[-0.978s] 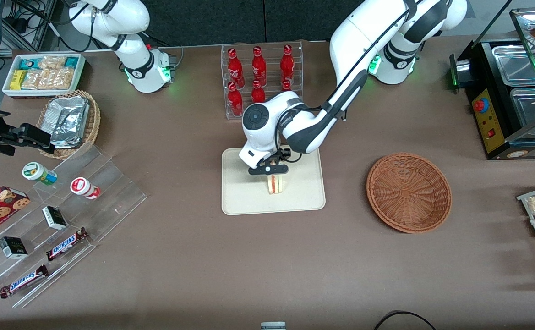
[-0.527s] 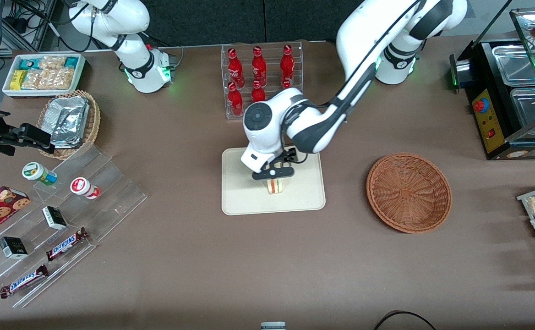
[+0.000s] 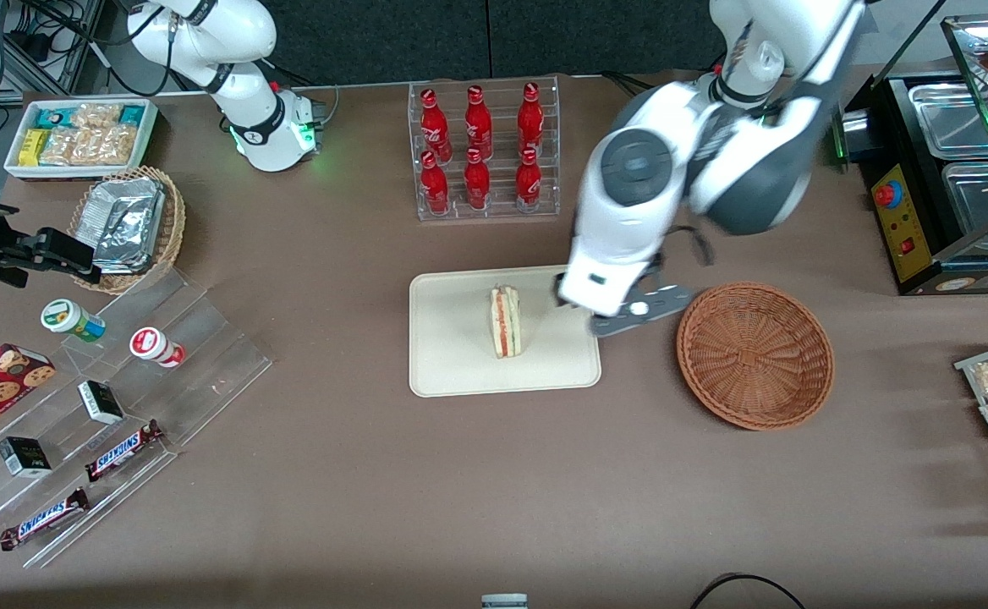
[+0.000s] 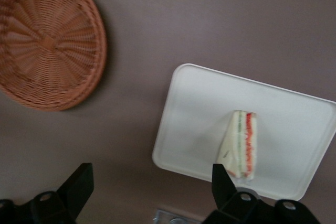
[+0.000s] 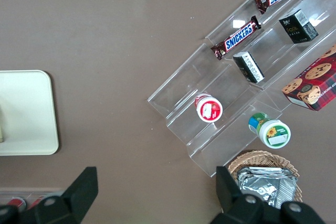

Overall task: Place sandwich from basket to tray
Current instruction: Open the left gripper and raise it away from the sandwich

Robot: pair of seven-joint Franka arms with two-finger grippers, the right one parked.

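The sandwich [image 3: 506,322] now stands alone on the tray [image 3: 452,372], released, so the placing looks complete. The pincer [image 3: 636,311] hangs open and empty above the desk [image 3: 375,474], between the tray and the empty basket [image 3: 754,355]. Half a second ago it was directly over the sandwich; since then the arm has lifted and swung away toward the basket.

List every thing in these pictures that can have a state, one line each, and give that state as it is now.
sandwich: lying on the tray, free of the gripper
tray: flat on the table, holding only the sandwich
basket: upright, with nothing in it
gripper: fingers open, holding nothing, above the table between tray and basket
red bottles: upright in their clear rack
Snickers bars: lying on the clear stepped stand
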